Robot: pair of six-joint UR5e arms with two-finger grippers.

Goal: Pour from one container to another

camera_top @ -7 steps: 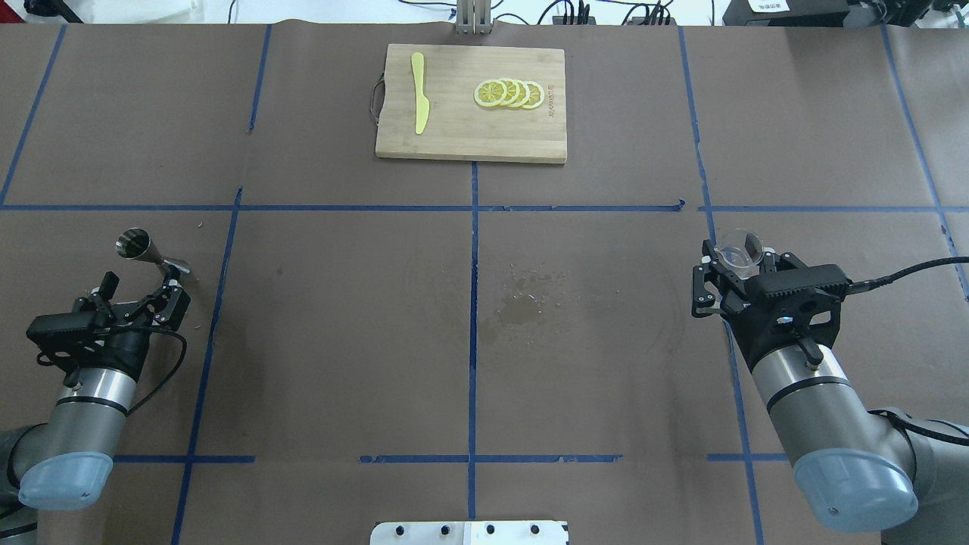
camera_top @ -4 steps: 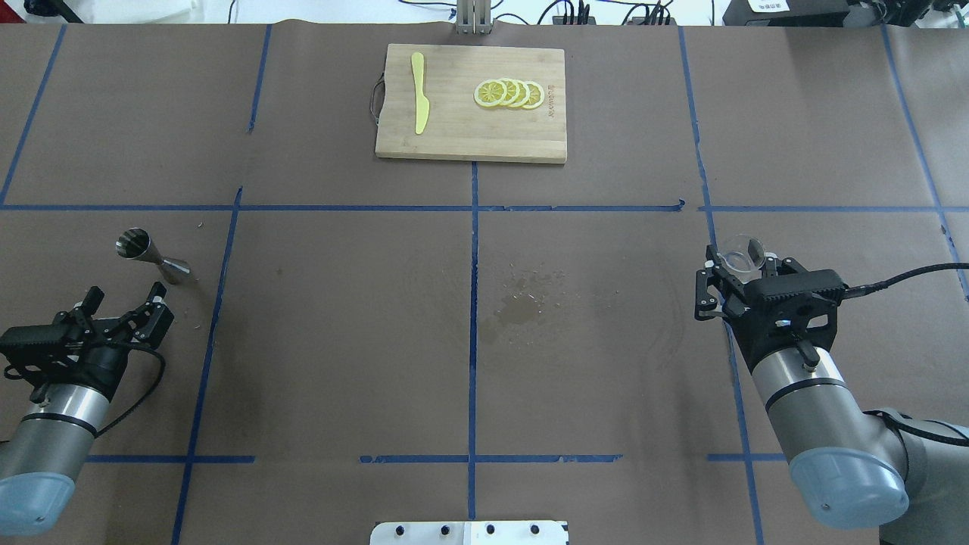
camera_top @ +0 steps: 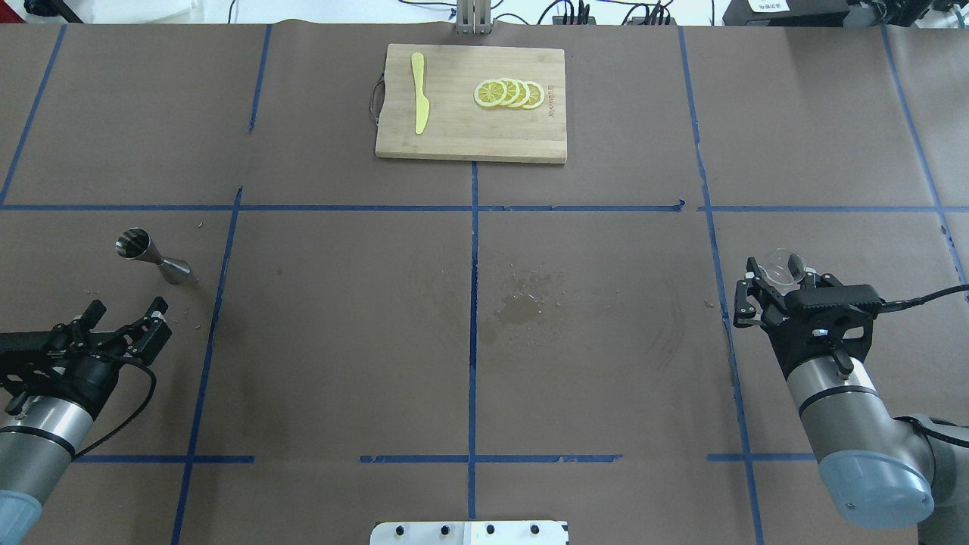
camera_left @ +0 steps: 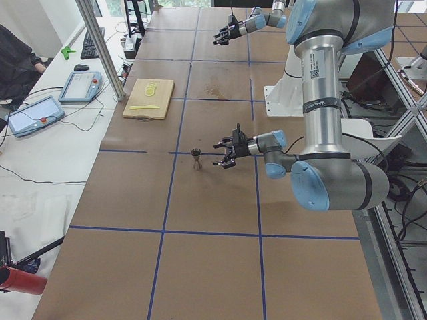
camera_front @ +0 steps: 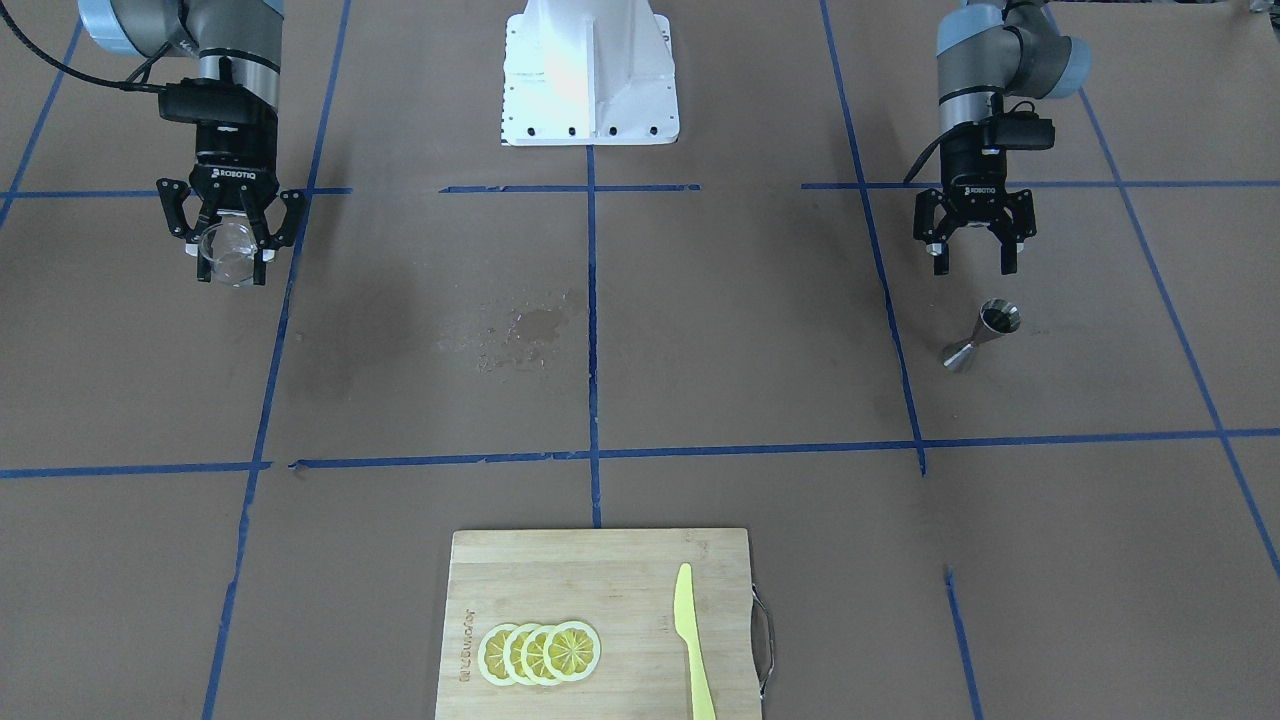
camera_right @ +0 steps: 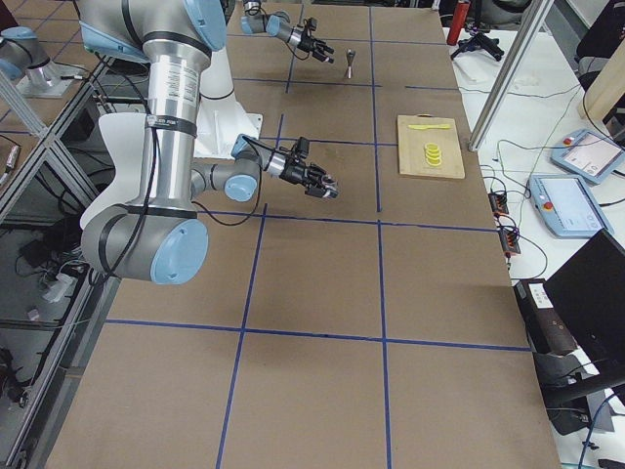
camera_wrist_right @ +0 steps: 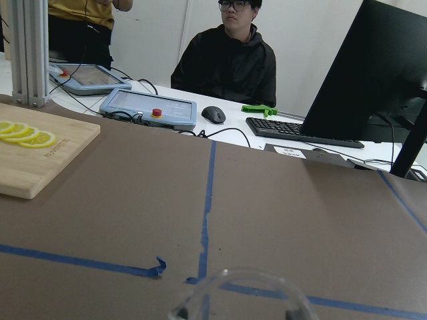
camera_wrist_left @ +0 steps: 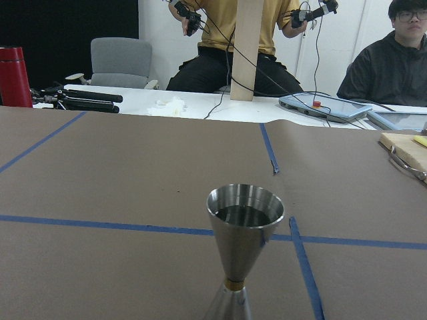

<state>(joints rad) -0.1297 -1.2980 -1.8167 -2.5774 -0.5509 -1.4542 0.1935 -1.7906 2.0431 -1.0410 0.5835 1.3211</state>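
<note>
- Metal measuring cup (camera_top: 151, 256) stands upright on the counter (camera_top: 341, 318); likely the pouring source.
- Left pincer (camera_top: 127, 312) released, empty, facing the cup, near but apart; suits a side grasp.
- Right pincer (camera_top: 780, 275) grasps a clear glass (camera_top: 784, 262), rim up, well apart; likely the receiver.

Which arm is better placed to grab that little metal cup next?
Left. The left gripper, jaws open, sits close behind the metal jigger, facing it. The right gripper is far across the table, jaws shut on a clear glass.
</note>
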